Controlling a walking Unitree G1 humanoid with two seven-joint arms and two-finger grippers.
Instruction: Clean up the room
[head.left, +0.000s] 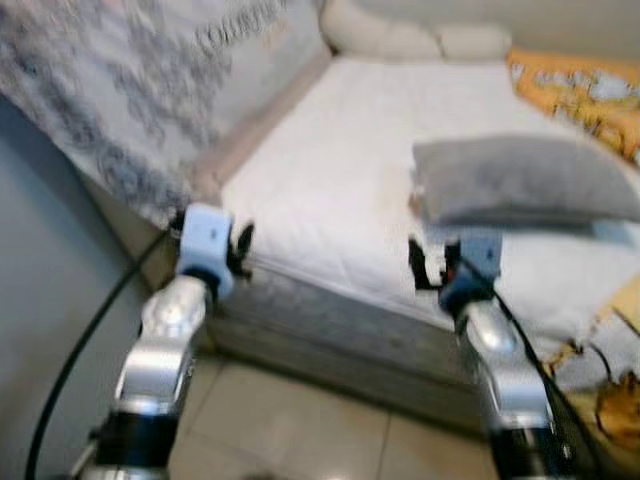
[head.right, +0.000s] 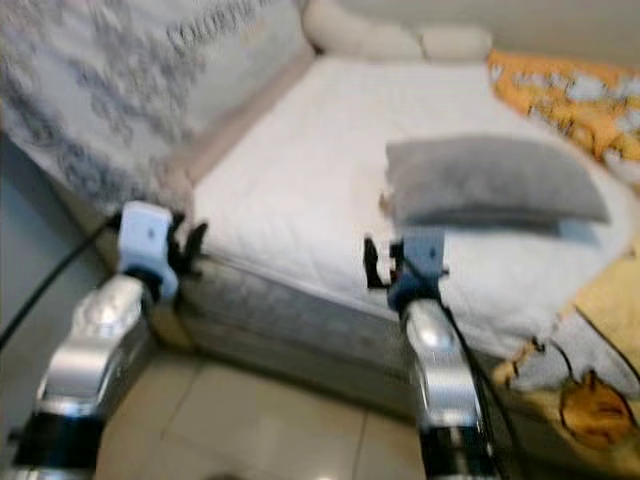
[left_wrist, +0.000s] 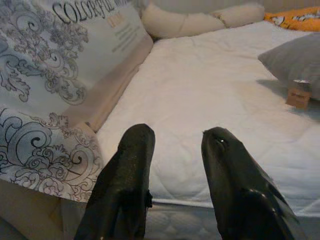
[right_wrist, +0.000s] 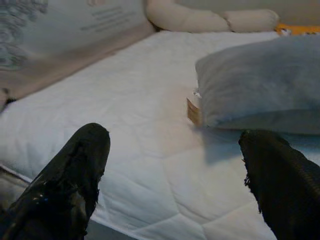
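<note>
A: So, how far along with the tidying?

B: Barely begun, by the look of it. Standing at the foot edge of the mattress (head.left: 330, 170), both arms raised and nothing carried. Left gripper (left_wrist: 175, 150) spread and empty, hanging over the mattress's near left corner. Right gripper (right_wrist: 175, 155) spread wider, also empty, over the near edge and aimed toward the grey pillow (head.left: 520, 180).

A: And what looks out of place?

B: Mostly that grey pillow, lying near the mattress's right edge, well apart from the head end where two cream pillows (head.left: 415, 38) already sit against the far edge. Just at the grey pillow's near left corner: its own small tan cardboard tag. Off the right edge, an orange patterned blanket (head.left: 580, 90), and more yellow-orange fabric (head.left: 615, 400) slumped down toward the floor at the near right corner.

A: Anything on the left?

B: A large printed sheet with grey scrollwork (left_wrist: 45, 90), leaning along the mattress's left edge. Possibly packaging, hard to say.

A: So what remains?

B: Nearly everything, judging from this: grey pillow probably to go up with the others, fabric at the right to gather. Right gripper best placed to start, being nearest the pillow. Tile floor (head.left: 290, 420) at the robot's feet looks bare where visible.
</note>
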